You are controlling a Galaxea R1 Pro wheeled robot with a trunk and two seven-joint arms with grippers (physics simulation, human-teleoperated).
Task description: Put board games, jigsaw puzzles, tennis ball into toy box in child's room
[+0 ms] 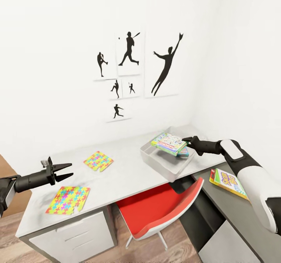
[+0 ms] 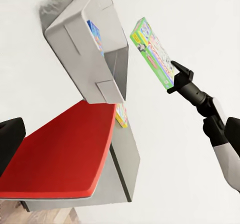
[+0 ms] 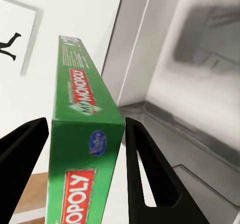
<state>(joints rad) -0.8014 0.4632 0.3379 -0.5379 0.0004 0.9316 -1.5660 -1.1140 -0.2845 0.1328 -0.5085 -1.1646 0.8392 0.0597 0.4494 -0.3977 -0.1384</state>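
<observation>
One flat green-edged board game [image 1: 168,143] clamped in the right gripper [image 1: 187,141] above the sloped grey toy box [image 1: 166,167], left gripper [image 1: 65,170] apart

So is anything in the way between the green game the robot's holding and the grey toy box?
No, nothing visible blocks it. The right gripper holds the green-edged board game in the air just above the open toy box. Another board game already lies inside, but there looks to be room on top of it.
</observation>
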